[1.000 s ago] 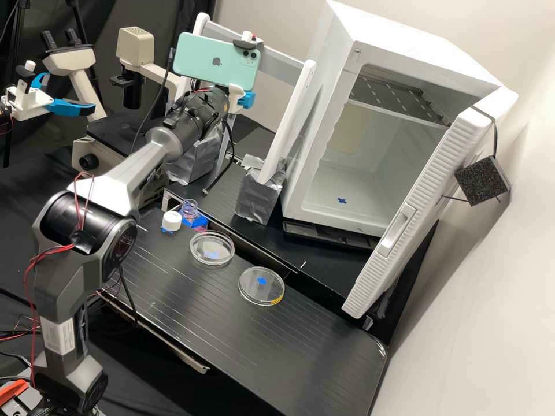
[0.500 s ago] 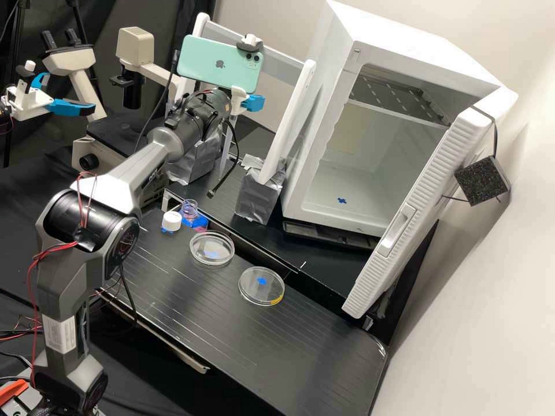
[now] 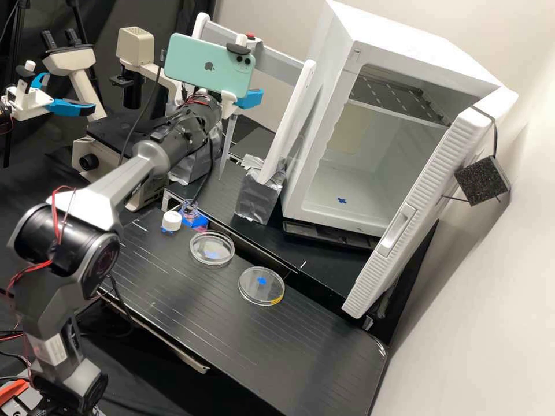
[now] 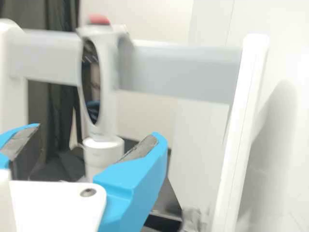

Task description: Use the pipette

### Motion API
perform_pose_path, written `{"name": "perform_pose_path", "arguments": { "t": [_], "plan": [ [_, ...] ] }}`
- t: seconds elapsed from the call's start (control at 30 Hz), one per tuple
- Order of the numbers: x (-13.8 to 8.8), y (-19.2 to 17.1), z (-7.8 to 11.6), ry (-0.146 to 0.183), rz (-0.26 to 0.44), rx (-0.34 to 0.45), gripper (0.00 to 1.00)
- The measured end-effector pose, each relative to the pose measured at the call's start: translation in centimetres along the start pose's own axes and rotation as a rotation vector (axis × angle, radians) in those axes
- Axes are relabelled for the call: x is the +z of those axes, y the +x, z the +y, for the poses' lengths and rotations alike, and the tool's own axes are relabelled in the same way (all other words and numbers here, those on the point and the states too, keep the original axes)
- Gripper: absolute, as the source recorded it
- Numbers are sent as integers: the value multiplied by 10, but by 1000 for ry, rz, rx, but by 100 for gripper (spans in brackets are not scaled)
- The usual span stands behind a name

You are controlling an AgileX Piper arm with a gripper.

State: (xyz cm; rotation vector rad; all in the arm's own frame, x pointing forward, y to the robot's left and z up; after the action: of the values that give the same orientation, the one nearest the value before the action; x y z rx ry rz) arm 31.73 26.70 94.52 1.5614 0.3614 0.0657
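Hand (image 3: 248,99) spread wide near rack (image 3: 290,121); red-topped pipette (image 4: 103,151) upright at grey crossbar (image 4: 186,73), ahead of hand.

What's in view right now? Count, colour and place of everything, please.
Pipette: one, white, upright on the rack
Rack: one, grey and white, at the back
Foil-wrapped feet: two, silver, under the rack
Dishes: two, clear, on the bench
Bottle: one, clear, left of the dishes
Cap: one, white, beside the bottle
Cabinet: one, white, open, at right
Microscope: one, beige, behind
Bench: one, black
Phone: one, mint, atop the arm
Second arm: one, left edge
Arm: one, grey
Pincer: one, blue-fingered, open, facing the pipette
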Motion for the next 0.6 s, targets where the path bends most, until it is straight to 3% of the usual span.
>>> {"name": "perform_pose_path", "arguments": {
  "t": [0.03, 0.07, 0.33, 0.37, 0.43, 0.47, 0.5, 0.57, 0.6],
  "plan": [
    [-1, -7, 0, 3, 14, 9, 100],
    [-1, -13, 0, -26, 22, 19, 100],
    [9, -70, -1, 13, 6, 78, 100],
    [11, -76, -4, 13, -15, 88, 100],
    [26, -86, -15, 30, -134, 139, 100],
    [35, -91, -20, -7, -187, 172, 100],
    [44, -95, -24, 3, -229, 224, 100],
    [68, -102, -31, -22, -295, 430, 100],
    [72, -105, -35, 32, -249, 527, 100]
  ]
}}
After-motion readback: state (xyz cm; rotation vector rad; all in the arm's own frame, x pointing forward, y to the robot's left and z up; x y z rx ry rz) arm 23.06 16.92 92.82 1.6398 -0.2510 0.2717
